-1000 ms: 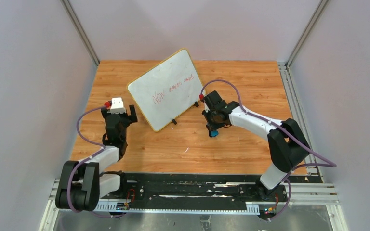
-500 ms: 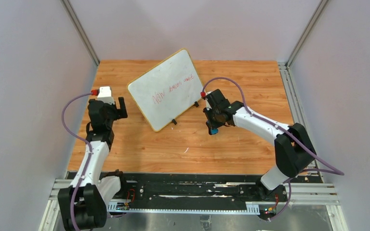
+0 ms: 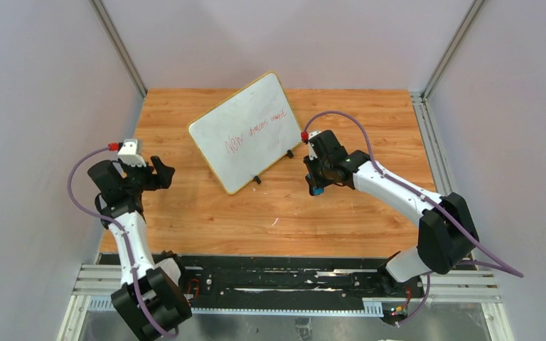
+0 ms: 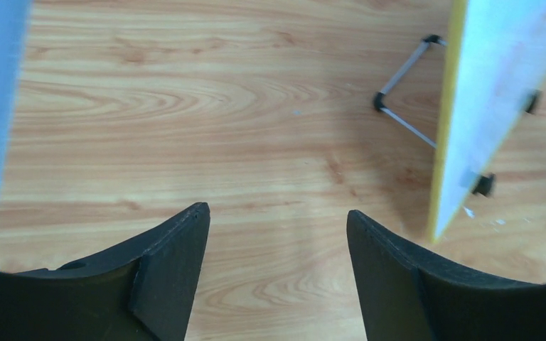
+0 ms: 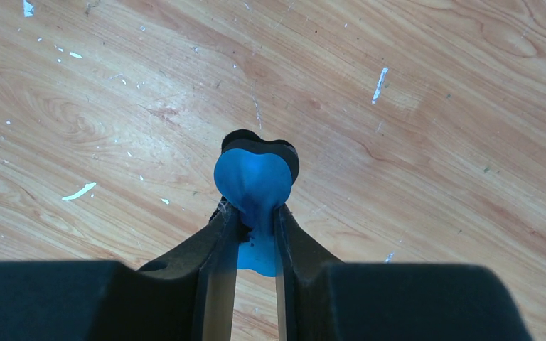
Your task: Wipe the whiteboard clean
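The whiteboard (image 3: 245,131), white with a thin yellow frame, black feet and red handwriting, stands tilted at the back middle of the wooden table. In the left wrist view its yellow edge (image 4: 446,135) shows at the right. My right gripper (image 3: 316,186) is shut on a small blue eraser (image 5: 254,186), squeezed between the fingers, held just right of the board's near right corner, apart from it. My left gripper (image 3: 158,172) is open and empty, left of the board, its jaws (image 4: 277,220) spread wide over bare wood.
Grey walls enclose the table on the left, back and right. The board's wire stand (image 4: 405,89) rests on the wood behind it. Small white flecks (image 5: 78,190) lie on the table under the right gripper. A black rail (image 3: 270,280) runs along the near edge.
My left arm has swung outward to the left and turned its gripper towards the board. My right gripper has moved slightly up and right with the eraser.
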Controlling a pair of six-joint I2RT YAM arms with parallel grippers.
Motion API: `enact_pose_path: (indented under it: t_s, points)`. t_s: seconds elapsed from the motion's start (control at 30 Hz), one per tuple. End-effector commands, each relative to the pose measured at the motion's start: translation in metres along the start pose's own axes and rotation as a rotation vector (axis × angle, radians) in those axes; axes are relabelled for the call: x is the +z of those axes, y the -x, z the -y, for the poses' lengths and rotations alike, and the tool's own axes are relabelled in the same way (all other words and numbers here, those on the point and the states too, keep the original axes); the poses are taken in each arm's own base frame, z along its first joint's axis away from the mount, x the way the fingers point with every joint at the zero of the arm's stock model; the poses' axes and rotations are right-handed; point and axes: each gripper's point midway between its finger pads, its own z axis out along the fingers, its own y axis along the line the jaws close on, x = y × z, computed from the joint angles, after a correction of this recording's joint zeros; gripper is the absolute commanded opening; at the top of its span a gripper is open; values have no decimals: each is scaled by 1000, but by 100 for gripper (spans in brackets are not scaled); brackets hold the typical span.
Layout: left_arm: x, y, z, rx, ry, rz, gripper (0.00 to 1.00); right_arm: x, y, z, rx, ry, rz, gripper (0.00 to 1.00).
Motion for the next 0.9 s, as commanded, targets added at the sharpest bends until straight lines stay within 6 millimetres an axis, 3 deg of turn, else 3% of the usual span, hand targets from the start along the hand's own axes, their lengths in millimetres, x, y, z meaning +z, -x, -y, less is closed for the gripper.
enact_pose_path:
  t_s: [0.0, 0.2, 0.47, 0.87]
  points:
    - [-4, -6, 48, -53, -376, -1, 75, -3, -1, 7, 7, -5, -1, 22]
    - [10, -4, 54, -175, -489, 25, 76, -2, 7, 4, 9, 8, 6, 22]
    - [17, 19, 64, -124, -523, 70, 74, 1, 12, 2, 15, 13, 17, 23]
    - [49, 27, 80, -105, -548, 69, 73, 2, 12, 8, 4, -2, 18, 23]
